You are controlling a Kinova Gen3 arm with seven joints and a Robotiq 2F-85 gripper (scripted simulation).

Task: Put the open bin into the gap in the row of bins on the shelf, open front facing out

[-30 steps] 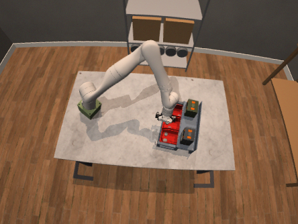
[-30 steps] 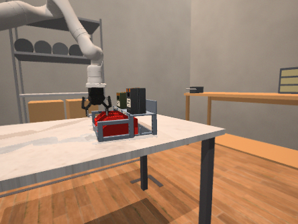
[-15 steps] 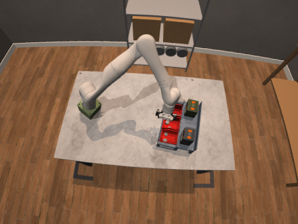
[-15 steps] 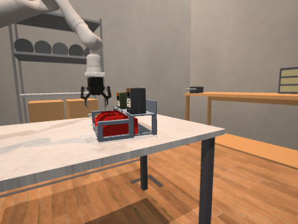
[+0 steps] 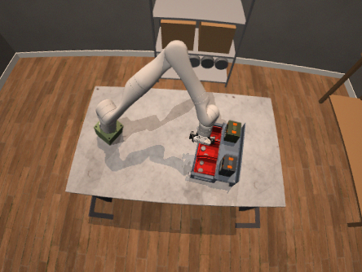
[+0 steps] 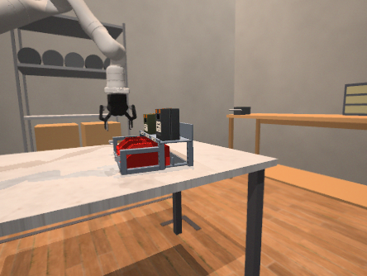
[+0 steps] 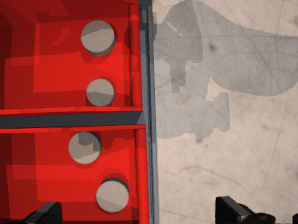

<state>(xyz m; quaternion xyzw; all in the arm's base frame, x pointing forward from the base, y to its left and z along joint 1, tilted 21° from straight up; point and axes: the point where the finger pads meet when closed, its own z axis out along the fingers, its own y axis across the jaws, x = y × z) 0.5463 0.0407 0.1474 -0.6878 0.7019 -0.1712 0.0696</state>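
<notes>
Wooden floorboards and grey walls frame a pale marble-patterned table (image 6: 74, 182), where a small grey shelf frame (image 6: 187, 140) stands with red bins (image 6: 142, 154) on its lower level and two dark boxes (image 6: 167, 123) on the board above.

Over it hangs the white arm's gripper (image 6: 118, 116), fingers spread wide and holding nothing, just above the shelf frame's near edge. Through the wrist camera, two red bins lie directly below and to one side of the fingers, split by a grey divider (image 7: 70, 119); each holds two grey discs (image 7: 98, 37). Bare tabletop fills the other side beneath the gripper.

As far as can be judged, the job is all but done: no bin is gripped, and nothing is being carried. Which red bin is the one that was moved cannot be told from here, nor can any gap in the row be made out. Picking up, tilting under the low board and pushing behind the lip all appear to be done.

The bins look rigid, bright red and shallow, with thin walls; their discs lie loose and could slide if a bin is tipped.
</notes>
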